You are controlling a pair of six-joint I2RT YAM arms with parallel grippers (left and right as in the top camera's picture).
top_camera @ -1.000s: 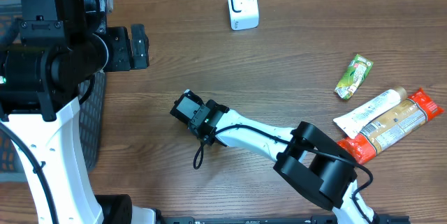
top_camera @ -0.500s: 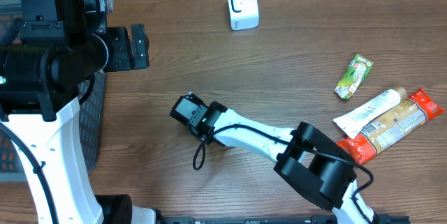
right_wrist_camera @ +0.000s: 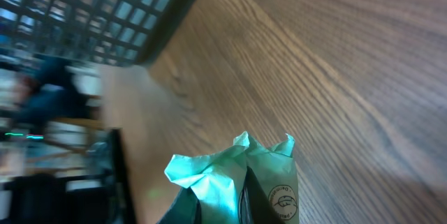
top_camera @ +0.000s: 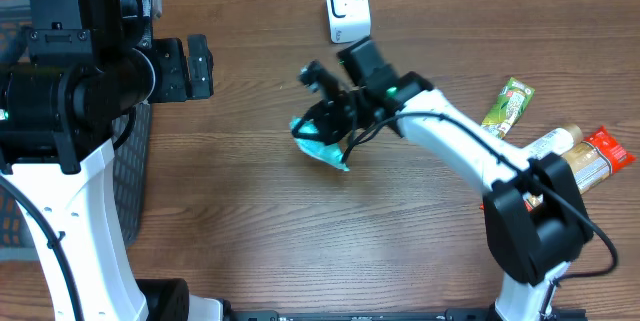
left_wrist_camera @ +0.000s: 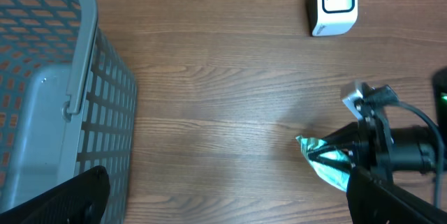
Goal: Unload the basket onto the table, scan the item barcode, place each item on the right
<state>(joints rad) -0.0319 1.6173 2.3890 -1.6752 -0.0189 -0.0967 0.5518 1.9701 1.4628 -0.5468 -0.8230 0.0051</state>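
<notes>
Right hand (top_camera: 326,129) has swung up from the middle of the surface (top_camera: 250,261) toward the scanner (top_camera: 347,8) and now sits clamped on a teal packet (top_camera: 318,147). The packet sits just nearer the robot than the scanner and slightly left of it, its crumpled top poking out past the fingers. Its long axis slants across the scanner's front, and whether its barcode faces the scanner I cannot tell. Only the right wrist lies between the 2. Left hand (top_camera: 186,69), fingers wide apart and empty, hangs well left of the scanner above the basket (left_wrist_camera: 77,63). A pouch (top_camera: 507,108) and tube (top_camera: 530,158) lie far right.
</notes>
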